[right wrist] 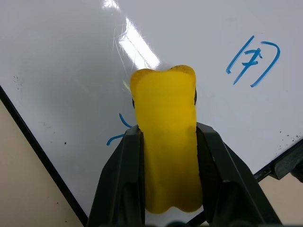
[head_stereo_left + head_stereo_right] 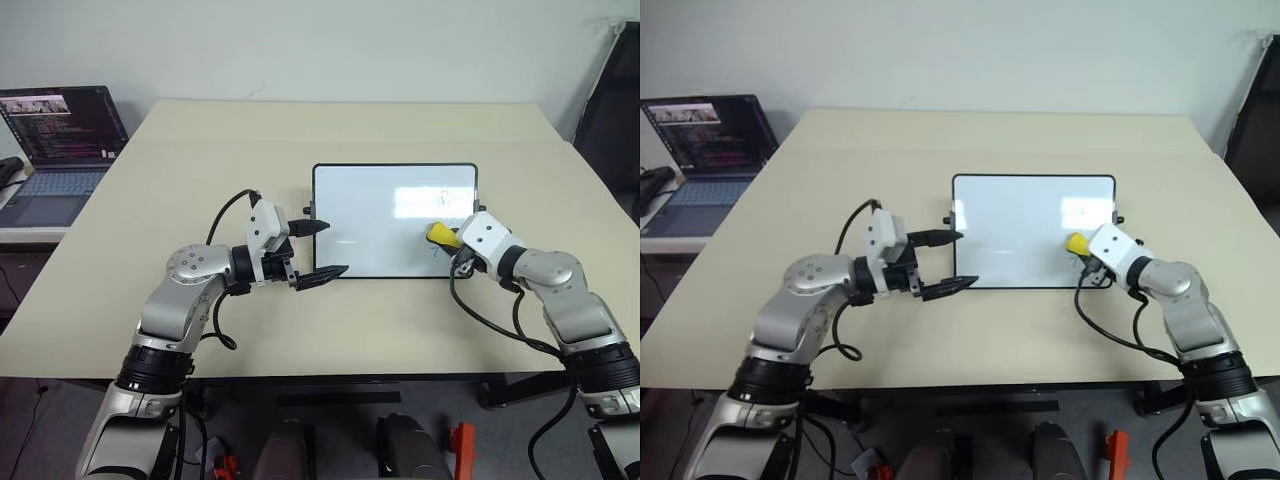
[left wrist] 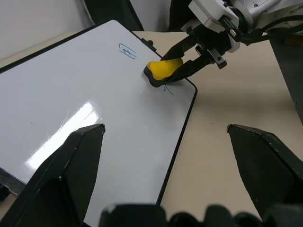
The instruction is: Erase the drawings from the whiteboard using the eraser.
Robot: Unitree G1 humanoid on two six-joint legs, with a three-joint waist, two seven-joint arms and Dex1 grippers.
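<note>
- Eraser [image 1: 165, 146]: yellow block pinched across its narrow waist by the right gripper [image 2: 452, 240]. It rests on or just above the whiteboard [image 2: 370, 215], near the board's right edge toward its near right corner; contact is hard to confirm.
- Long axis runs along the gripper fingers, free end pointing away from the robot and leftward across the board; the dark felt face looks turned down onto the board.
- Drawings: one scribble [image 1: 253, 61] sits farther up the right side, apart from the eraser; a second [image 1: 118, 132] is partly under the eraser, beside the near frame.
- Step in hand, as judged: wipe the nearer mark. Keep the felt flat, press lightly, use short strokes over the mark, stay inside the frame.
- Left gripper [image 2: 318, 250]: fingers spread, holding nothing, at the board's left edge; touch unclear.
- The board lies flat at mid-tabletop, so it could slide under pressure.
</note>
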